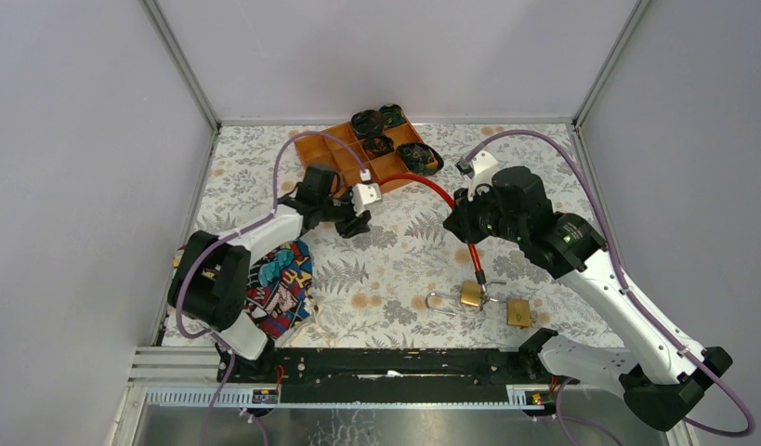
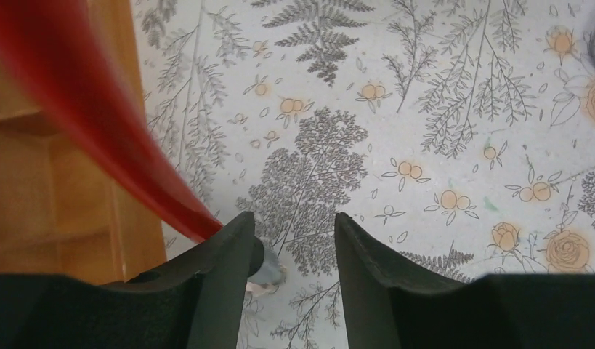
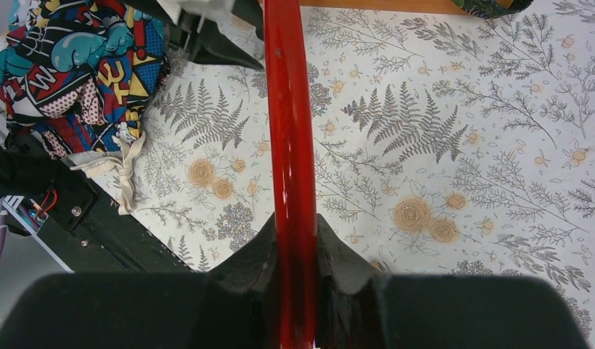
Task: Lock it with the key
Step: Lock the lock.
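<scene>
A red cable [image 1: 432, 189] runs from my left gripper [image 1: 356, 224] through my right gripper [image 1: 467, 221] down to a brass padlock [image 1: 470, 295] with its shackle open. A second brass padlock [image 1: 518, 311] lies just to its right. I cannot pick out a key. In the left wrist view my left gripper [image 2: 293, 222] is open, and the cable [image 2: 134, 160] ends at its left finger [image 2: 229, 247]. In the right wrist view my right gripper [image 3: 294, 240] is shut on the cable [image 3: 287, 131], above the table.
An orange divided tray [image 1: 332, 149] with dark items stands at the back centre, next to my left gripper; its wall shows in the left wrist view [image 2: 76, 203]. A colourful cloth [image 1: 282, 283] lies at the left by the left arm, also in the right wrist view [image 3: 76, 65].
</scene>
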You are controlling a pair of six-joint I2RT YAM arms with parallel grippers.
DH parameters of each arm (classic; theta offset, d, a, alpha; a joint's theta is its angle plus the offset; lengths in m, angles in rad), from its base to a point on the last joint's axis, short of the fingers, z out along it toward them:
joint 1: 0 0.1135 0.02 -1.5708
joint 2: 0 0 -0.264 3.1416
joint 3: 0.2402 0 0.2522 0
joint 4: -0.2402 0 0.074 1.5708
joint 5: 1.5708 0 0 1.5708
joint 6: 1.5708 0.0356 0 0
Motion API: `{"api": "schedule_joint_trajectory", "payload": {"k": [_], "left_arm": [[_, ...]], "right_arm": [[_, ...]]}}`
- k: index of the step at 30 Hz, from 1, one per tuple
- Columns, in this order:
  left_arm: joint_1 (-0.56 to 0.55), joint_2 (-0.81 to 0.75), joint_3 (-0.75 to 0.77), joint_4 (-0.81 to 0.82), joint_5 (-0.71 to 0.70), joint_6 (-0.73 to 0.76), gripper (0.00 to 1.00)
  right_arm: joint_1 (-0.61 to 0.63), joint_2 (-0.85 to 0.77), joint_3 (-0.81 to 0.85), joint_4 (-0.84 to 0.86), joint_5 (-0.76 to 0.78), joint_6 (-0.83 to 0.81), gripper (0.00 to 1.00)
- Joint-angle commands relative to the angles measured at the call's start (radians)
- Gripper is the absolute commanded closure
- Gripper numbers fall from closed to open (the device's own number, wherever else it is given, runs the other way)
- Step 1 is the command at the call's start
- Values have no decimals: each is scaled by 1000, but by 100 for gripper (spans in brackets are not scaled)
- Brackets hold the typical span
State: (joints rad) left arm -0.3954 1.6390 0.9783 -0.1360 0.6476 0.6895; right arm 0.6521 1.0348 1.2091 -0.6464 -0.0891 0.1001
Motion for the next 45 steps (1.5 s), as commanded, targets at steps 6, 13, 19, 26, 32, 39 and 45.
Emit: {"api": "schedule_joint_trajectory", "payload": {"k": [6,13,19,26,32,39,45], "left_arm": [[85,-45,2,-15,71,54,39],[104,-66,46,-343,142,381,41],[103,-107,-4,-84,88,82,39],[86,-59,-63,237,-105,-172,30],[50,-27,-81,269,-195,-220,41],[24,-12,-115,312,-218,-228,47],[10,4,-105,243,-221,-170,46]], "right_arm": [[-10,-23,60,49,1,-17,100],[-11,-19,63,52,-1,-20,100],[-12,-15,61,67,-8,-18,100],[-12,-18,63,72,-15,-9,100],[-11,-11,63,86,-28,-1,100],[-12,-10,70,85,-26,-3,100],[-12,-10,72,84,-19,-5,100]]}}
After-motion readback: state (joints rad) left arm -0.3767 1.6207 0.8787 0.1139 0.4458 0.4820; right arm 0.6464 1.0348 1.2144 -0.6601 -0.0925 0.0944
